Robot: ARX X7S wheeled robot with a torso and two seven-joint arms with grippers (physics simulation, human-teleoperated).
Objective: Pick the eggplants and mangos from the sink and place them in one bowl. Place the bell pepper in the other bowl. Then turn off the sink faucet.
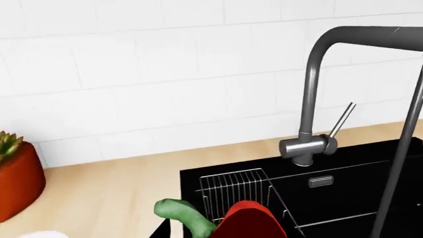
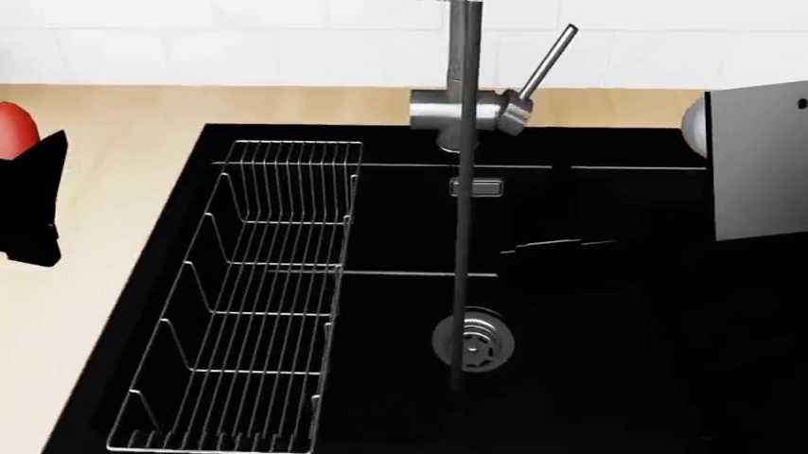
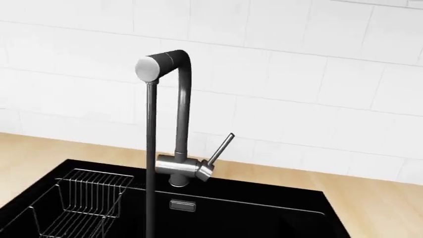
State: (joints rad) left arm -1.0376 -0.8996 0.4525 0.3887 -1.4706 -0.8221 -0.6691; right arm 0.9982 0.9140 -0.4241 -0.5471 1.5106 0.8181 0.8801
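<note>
We see the black sink (image 2: 378, 236) filling the head frame, rack (image 2: 253, 293) at left, faucet (image 2: 474, 109) top centre. The pepper (image 1: 250, 220) sits bottom centre of our left wrist view; the left gripper's dark fingertips show beside it.

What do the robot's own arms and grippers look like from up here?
Very little of them shows. At the head view's left edge, the left gripper is a matte black, angular shape with no visible markings. At the right edge, the right arm is a flat, boxy grey panel with a tiny dark dot near its top and a rounded pale grey part beside it. No cables are visible.
</note>
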